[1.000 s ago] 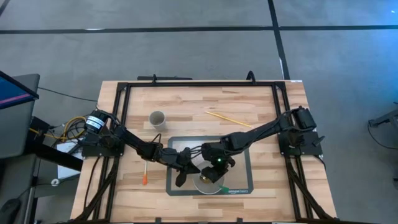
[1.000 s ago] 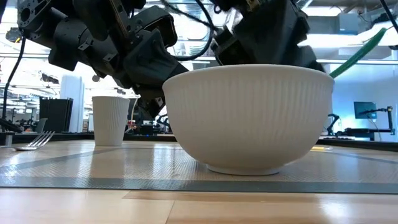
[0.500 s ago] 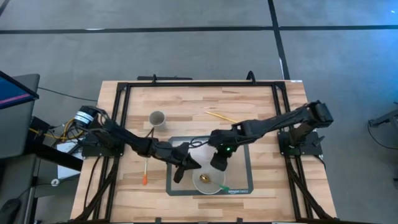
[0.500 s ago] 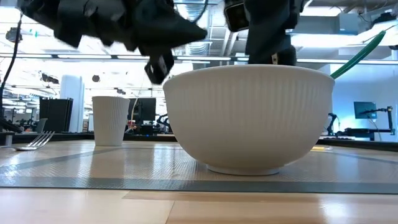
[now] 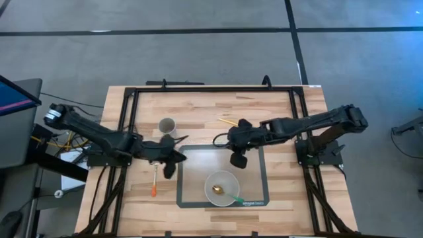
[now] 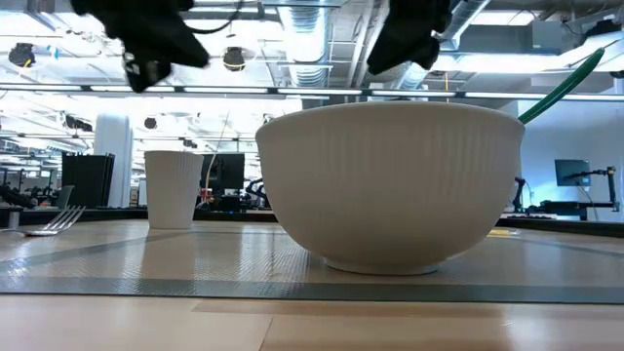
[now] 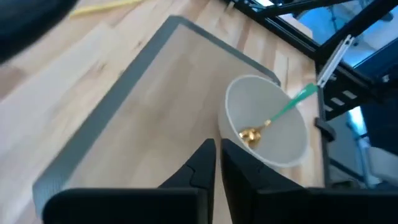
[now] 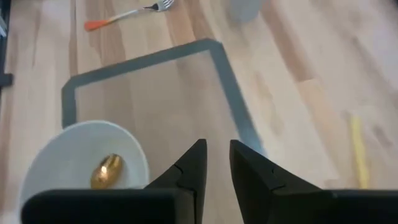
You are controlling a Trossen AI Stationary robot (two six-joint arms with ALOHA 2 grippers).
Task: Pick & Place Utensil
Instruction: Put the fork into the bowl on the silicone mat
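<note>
Above the mat, both grippers hang narrowly parted, empty.

A white cup stands near yellow chopsticks.

The right gripper held nothing, its two dark fingers standing slightly apart above the grey mat. A white bowl sat on the mat with a gold spoon head inside. An orange-handled fork lay on the wooden table; a yellow stick lay well apart.
</note>
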